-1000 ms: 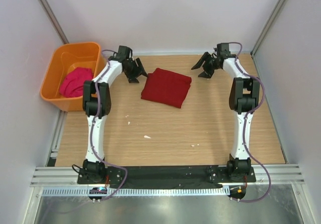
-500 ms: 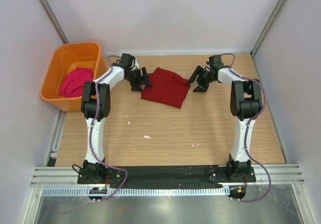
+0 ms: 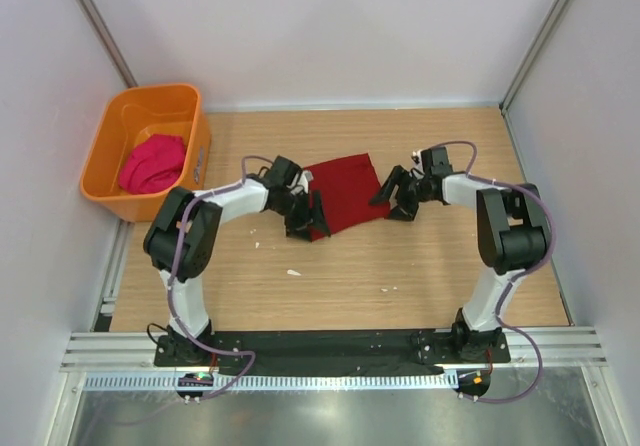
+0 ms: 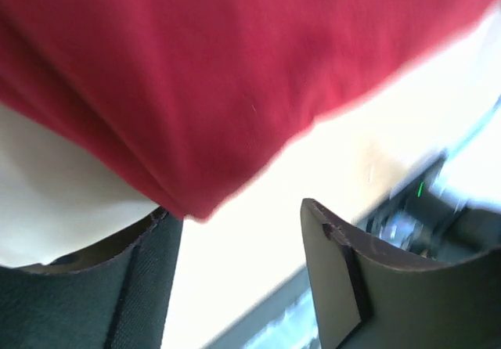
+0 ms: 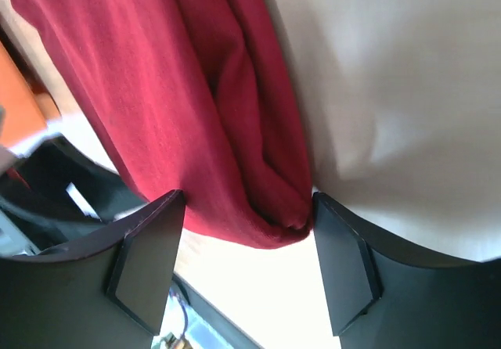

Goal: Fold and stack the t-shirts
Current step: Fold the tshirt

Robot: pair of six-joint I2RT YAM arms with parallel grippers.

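A folded dark crimson t-shirt [image 3: 345, 188] lies on the wooden table, past its middle. My left gripper [image 3: 308, 218] sits at the shirt's near left corner, jaws open. In the left wrist view the red cloth [image 4: 235, 75] fills the top and its corner tip hangs by the left finger [image 4: 145, 286]. My right gripper [image 3: 392, 196] is at the shirt's right edge, jaws open. In the right wrist view a folded corner of the cloth [image 5: 243, 169] reaches between the fingertips [image 5: 344, 263] and touches the right one, unpinched. A magenta-pink t-shirt [image 3: 152, 163] lies bunched in the tub.
An orange plastic tub [image 3: 120, 126] stands at the far left, on the table's corner. Pale walls close in the back and both sides. Bare wood [image 3: 400, 266] stretches between the shirt and the arm bases, with a few small white specks.
Both grippers have come in from the far corners toward the near side and now flank the crimson shirt. The shirt has shifted slightly nearer and turned.
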